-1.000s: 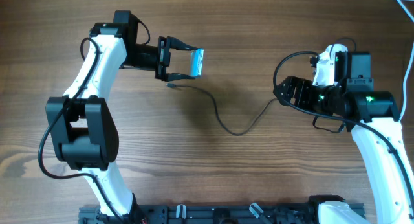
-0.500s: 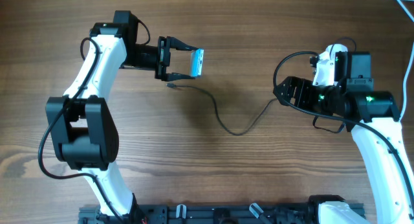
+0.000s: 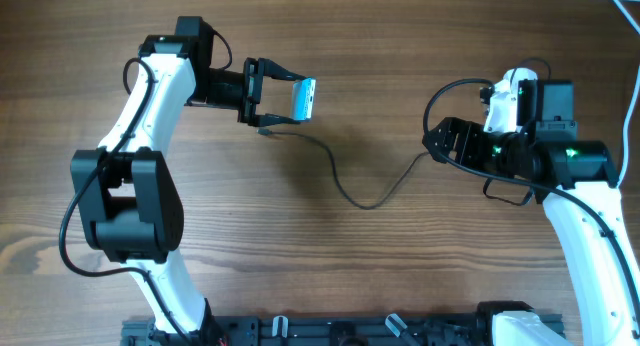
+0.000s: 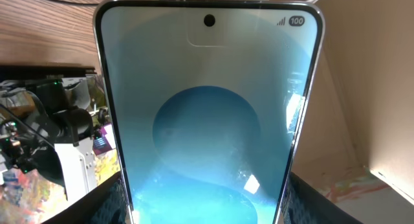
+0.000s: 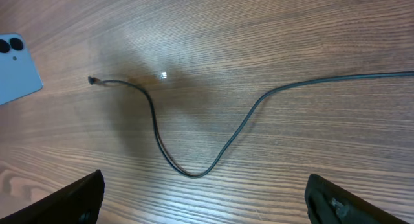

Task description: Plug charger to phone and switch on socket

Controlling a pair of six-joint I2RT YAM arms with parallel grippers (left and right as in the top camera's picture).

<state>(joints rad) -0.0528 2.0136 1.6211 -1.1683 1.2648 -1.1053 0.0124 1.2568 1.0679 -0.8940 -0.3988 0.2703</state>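
The left gripper [image 3: 293, 99] clamps the phone [image 3: 305, 97] on edge, while the right gripper [image 3: 440, 143] hangs spread wide and empty (the charger [image 3: 345, 191] lies loose below it). The charger's small connector [image 5: 92, 80] rests on the table [image 3: 400, 286] near the phone. A pinch close behind the tip should keep it square to the port.

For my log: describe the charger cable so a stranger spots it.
On the brown wooden table, look at the middle. A long thin black cable curves there, its small connector near the light blue flat phone in the left tool. It is the only dark line on the wood.
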